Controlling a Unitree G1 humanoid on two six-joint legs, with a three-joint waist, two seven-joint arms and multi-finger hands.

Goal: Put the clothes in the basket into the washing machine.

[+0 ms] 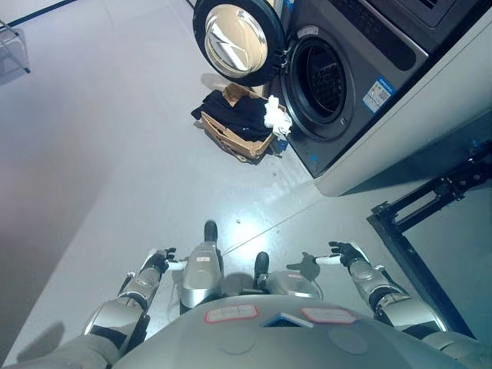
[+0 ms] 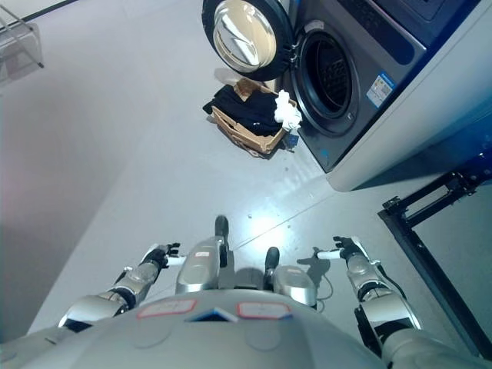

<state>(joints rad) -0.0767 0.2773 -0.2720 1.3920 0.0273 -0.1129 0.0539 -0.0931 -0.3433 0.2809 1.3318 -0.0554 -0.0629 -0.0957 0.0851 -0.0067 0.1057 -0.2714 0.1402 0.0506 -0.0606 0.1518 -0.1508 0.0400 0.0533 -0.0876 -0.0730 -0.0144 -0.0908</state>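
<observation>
Clothes (image 1: 238, 115) are sitting in the basket (image 1: 240, 142) on the floor (image 1: 115, 138), dark stuff mostly with a white piece (image 1: 275, 115) on the side nearest the washing machine (image 1: 361, 84). In the left eye view the door (image 1: 237, 40) is swung wide open and the drum opening (image 1: 321, 79) is just beside the basket. Left robot hand (image 1: 159, 260) and right robot hand (image 1: 344, 254) are both low by the body, fingers apart and relaxed, holding nothing, well away from the basket

Right eye view, same layout: I'd guess the job is walking up first, then grabbing from the basket's open top. White piece looks easiest to pinch. Loads of bare floor on the left; on the right a black frame (image 2: 430, 231) stands near the machine's corner, so I'd approach from the left
</observation>
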